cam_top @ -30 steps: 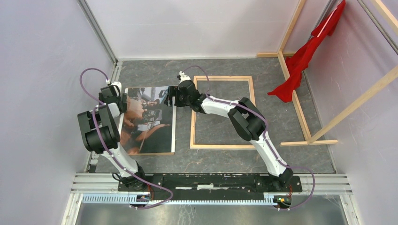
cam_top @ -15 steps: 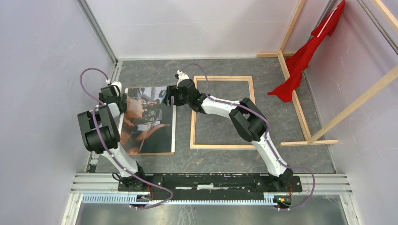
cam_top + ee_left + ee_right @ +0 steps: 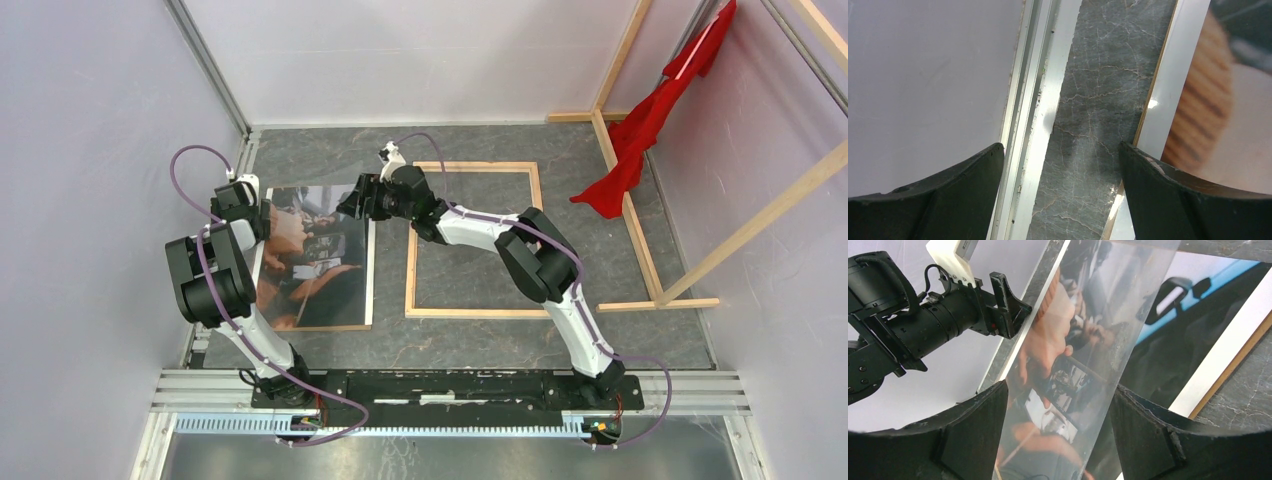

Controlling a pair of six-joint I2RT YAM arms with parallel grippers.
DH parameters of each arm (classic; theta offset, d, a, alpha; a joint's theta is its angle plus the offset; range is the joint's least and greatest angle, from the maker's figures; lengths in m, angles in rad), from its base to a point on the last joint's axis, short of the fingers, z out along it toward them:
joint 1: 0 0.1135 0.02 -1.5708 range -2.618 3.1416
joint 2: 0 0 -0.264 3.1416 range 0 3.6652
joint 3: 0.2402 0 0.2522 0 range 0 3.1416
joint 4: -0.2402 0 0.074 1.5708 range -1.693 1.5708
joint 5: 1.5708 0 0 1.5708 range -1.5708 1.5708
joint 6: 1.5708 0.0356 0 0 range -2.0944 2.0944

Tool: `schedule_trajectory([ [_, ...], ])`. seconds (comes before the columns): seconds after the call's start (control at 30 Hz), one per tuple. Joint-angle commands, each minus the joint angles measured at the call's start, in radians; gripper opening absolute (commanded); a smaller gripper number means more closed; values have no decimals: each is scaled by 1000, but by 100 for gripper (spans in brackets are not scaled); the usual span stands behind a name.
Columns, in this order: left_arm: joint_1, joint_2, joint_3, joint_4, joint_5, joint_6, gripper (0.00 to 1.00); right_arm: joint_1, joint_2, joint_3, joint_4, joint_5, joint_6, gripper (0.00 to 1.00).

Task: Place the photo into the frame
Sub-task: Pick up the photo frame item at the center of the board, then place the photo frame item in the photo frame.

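Note:
The photo (image 3: 315, 265) lies picture-up at the left on a brown backing board (image 3: 330, 328). The frame (image 3: 410, 250) lies to its right, bare wood up, with only table inside it. My left gripper (image 3: 256, 212) is open at the photo's far left edge. In the left wrist view it (image 3: 1062, 165) straddles bare table, with one finger (image 3: 1168, 195) over the photo's white border (image 3: 1178, 75). My right gripper (image 3: 354, 202) is at the photo's far right corner. Its jaws (image 3: 1060, 410) stand wide apart, and a clear sheet rises off the photo (image 3: 1083, 340) between them.
A red cloth (image 3: 650, 120) hangs on bare wooden beams (image 3: 640, 230) at the right. White walls close in on the left and at the back. An aluminium rail (image 3: 1033, 100) runs along the left wall. The arm bases sit on a rail (image 3: 450, 385) at the near edge.
My right gripper has shifted a little left and toward the back over the photo's far right corner, and its wrist is turned more. The left arm has stayed put.

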Motion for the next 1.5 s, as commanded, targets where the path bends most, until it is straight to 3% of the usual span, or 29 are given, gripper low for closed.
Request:
schedule_trajectory([
  [0.0, -7, 14, -31, -131, 32, 34, 91, -2, 1, -5, 42, -28, 32, 76],
  [0.23, 13, 12, -3, -178, 55, 21, 91, -9, 23, 10, -17, -10, 35, 54],
  [0.47, 25, -17, 16, -221, 79, 26, 91, -11, 62, 12, -1, -1, 63, 53],
  [0.53, 26, -21, 14, -226, 79, 27, 91, -17, 70, 9, 20, -14, 87, 42],
  [0.7, 31, -50, 33, -267, 89, 39, 92, -50, 12, -7, 19, -43, 88, 0],
  [0.8, 36, -69, 112, -385, 145, 32, 99, -93, -51, -15, -5, -88, 92, 0],
  [1.03, 32, -161, 306, -582, 304, 16, 100, -237, -213, -49, -197, -252, 21, 0],
  [1.23, -118, -214, 303, -619, 266, 29, 100, -417, -355, -155, -411, -397, -131, 0],
  [1.47, -282, -200, 258, -618, 237, -18, 100, -576, -414, -166, -767, -382, -442, 0],
])
